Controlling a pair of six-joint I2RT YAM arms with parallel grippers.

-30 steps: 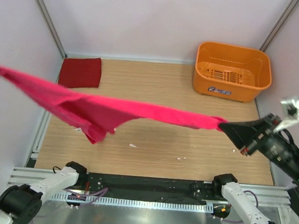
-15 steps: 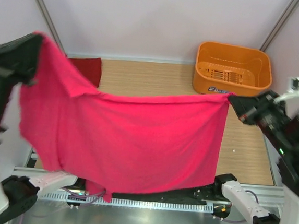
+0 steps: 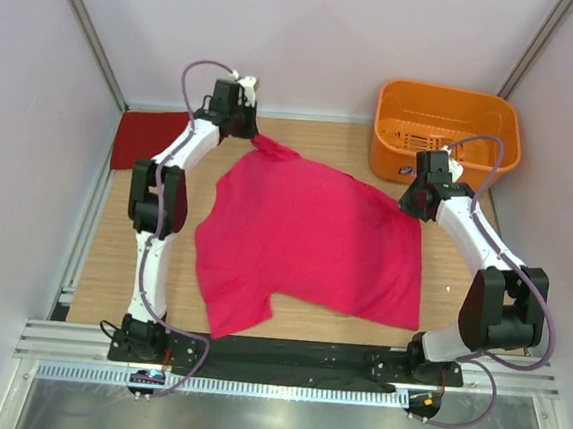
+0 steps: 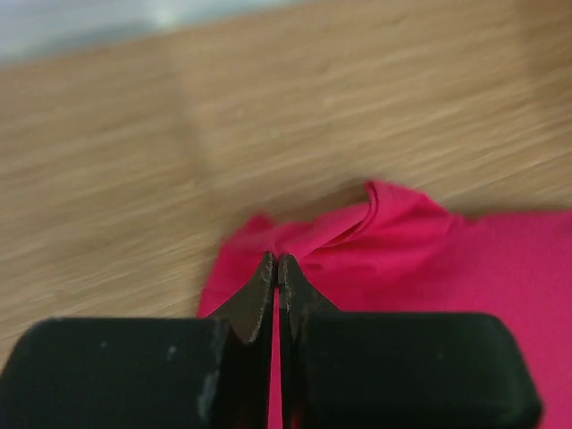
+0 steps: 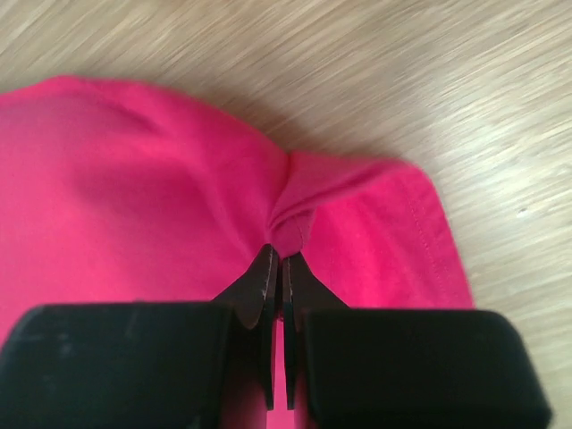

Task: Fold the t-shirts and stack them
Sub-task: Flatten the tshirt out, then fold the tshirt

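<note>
The magenta-pink t-shirt [image 3: 309, 242] lies spread nearly flat on the wooden table, a sleeve pointing toward the near left. My left gripper [image 3: 252, 131] is shut on the shirt's far left corner; in the left wrist view its tips [image 4: 277, 261] pinch a bunched fold of pink cloth [image 4: 357, 232]. On the shirt's far right edge my right gripper [image 3: 409, 201] is shut, and the right wrist view shows a gathered fold [image 5: 299, 210] caught between its tips [image 5: 282, 253]. The darker crimson t-shirt [image 3: 150, 139], folded to a flat rectangle, lies at the far left corner.
An orange plastic basket [image 3: 444, 133] stands at the far right, just behind my right arm. The white walls close in on the left, back and right. A metal rail [image 3: 284, 360] runs along the near edge by the arm bases.
The pink shirt hung stretched in the air between both raised grippers. Both arms have swung down and toward the far side, and the shirt now lies spread on the table, still held.
</note>
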